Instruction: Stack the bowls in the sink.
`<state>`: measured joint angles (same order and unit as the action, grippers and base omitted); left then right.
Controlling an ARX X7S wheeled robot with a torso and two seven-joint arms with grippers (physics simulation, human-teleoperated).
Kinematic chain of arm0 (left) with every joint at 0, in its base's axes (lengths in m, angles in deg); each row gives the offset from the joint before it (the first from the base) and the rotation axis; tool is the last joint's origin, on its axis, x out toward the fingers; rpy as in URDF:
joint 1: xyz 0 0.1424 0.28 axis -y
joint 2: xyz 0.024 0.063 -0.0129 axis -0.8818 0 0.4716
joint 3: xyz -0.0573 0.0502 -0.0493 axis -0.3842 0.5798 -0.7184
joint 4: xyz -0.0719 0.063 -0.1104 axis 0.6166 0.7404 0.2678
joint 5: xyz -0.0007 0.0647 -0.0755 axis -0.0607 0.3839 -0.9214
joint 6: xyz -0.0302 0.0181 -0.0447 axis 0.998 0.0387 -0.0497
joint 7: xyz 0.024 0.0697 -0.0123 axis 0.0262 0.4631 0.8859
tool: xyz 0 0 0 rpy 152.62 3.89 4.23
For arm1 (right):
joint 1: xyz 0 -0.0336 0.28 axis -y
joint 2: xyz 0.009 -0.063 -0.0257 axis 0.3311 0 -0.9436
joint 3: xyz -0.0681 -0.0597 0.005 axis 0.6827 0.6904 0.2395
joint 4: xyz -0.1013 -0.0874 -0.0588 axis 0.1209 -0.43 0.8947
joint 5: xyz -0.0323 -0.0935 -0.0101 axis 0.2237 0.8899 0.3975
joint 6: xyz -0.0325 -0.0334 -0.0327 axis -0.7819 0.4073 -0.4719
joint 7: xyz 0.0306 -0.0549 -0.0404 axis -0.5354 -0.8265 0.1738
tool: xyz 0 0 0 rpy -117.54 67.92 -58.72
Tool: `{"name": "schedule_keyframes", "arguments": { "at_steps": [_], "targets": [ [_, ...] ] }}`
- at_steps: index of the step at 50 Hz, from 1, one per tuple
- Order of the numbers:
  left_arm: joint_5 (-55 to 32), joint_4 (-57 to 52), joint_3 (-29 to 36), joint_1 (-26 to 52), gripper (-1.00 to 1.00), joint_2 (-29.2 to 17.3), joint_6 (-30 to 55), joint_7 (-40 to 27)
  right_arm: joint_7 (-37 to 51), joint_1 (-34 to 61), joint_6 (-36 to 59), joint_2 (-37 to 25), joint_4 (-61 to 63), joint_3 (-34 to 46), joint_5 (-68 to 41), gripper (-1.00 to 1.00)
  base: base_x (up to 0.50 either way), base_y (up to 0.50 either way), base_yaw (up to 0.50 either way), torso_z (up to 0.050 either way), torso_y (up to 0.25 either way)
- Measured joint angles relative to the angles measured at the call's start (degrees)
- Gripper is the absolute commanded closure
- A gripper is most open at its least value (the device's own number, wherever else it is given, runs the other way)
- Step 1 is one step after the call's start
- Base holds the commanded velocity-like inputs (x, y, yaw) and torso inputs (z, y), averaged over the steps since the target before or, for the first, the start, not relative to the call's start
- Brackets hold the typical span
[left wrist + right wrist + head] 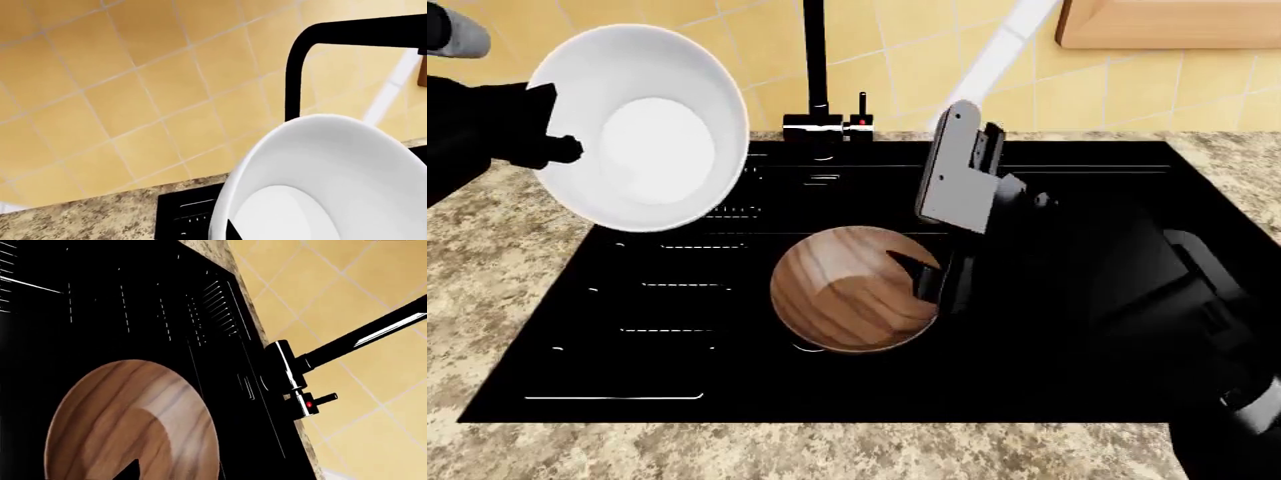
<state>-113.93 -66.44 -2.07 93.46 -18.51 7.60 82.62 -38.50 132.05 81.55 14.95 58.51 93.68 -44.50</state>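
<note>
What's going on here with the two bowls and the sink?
The robot has a bowl in one arm over the black sink. Its left gripper holds the white bowl by the rim, lifted and tilted above the drainboard. The right gripper is open around the rim of the wooden bowl in the basin, near the faucet. The bowls are not stacked yet.
</note>
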Motion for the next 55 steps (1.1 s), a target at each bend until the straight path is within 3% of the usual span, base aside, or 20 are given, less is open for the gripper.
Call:
{"name": "schedule_keyframes", "arguments": {
  "at_steps": [32, 55],
  "targets": [
    [10.11, 14.13, 13.75, 12.85, 1.00, 15.70, 2.87, 8.54, 10.49, -6.53, 15.05, -9.66, 16.39, -19.22, -4.36, -1.00, 0.00, 0.00, 0.00, 0.000, 0.001],
    [13.25, 34.65, 16.78, 18.35, 1.00, 29.21, 1.64, 11.83, 12.68, -10.55, 22.06, -14.35, 24.20, -26.99, -6.21, -1.00, 0.00, 0.00, 0.00, 0.000, 0.000]
  ]
}}
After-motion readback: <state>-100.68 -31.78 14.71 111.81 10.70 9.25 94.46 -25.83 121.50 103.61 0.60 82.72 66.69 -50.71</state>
